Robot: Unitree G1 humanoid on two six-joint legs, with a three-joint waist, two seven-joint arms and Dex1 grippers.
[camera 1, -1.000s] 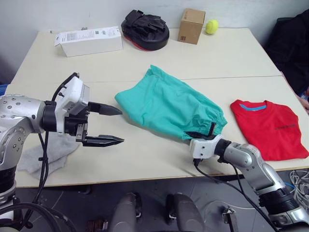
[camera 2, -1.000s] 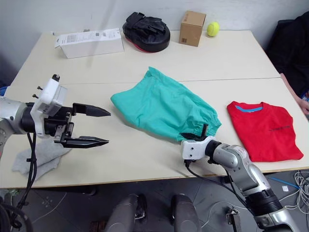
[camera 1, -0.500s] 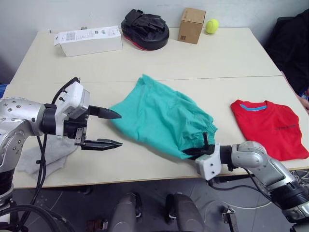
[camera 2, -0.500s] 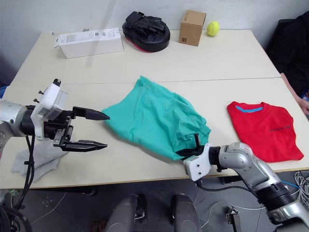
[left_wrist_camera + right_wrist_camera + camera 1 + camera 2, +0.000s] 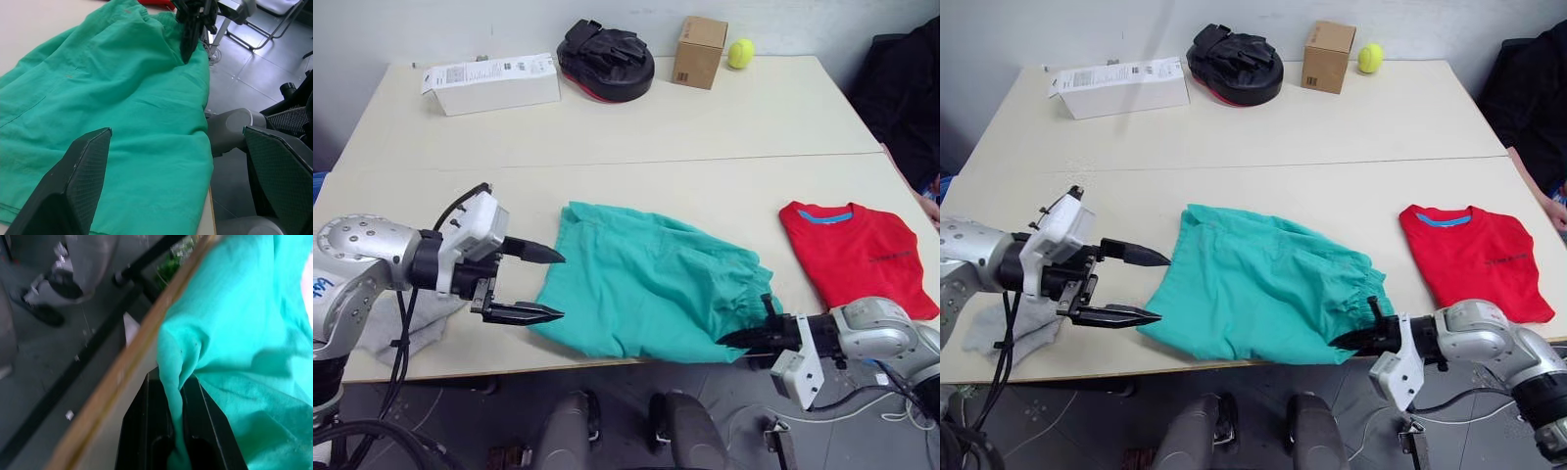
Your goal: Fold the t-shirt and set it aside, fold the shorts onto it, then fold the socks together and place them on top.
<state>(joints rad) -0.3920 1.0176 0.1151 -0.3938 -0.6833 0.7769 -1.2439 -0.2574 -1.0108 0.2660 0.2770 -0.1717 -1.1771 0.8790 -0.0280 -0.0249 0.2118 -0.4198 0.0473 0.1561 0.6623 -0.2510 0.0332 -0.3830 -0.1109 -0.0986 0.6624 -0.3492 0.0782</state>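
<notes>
The teal-green shorts (image 5: pixel 651 284) lie spread near the table's front edge, their near right corner hanging over it. My right gripper (image 5: pixel 744 338) is shut on that corner, with cloth pinched between its fingers (image 5: pixel 146 440). Just left of the shorts' left edge, my left gripper (image 5: pixel 540 284) is open with nothing in it. The folded red t-shirt (image 5: pixel 857 257) rests at the right of the table. A light grey sock (image 5: pixel 406 323) lies under my left arm at the front left, partly hidden.
Along the far edge stand a white box (image 5: pixel 491 81), a black padded mitt (image 5: pixel 605 59), a small cardboard box (image 5: pixel 698 51) and a yellow-green ball (image 5: pixel 739 53). A person in dark clothes is at the far right.
My right gripper has pulled the shorts toward the front edge and rightward, flattening them. My left gripper has shifted slightly right, staying open.
</notes>
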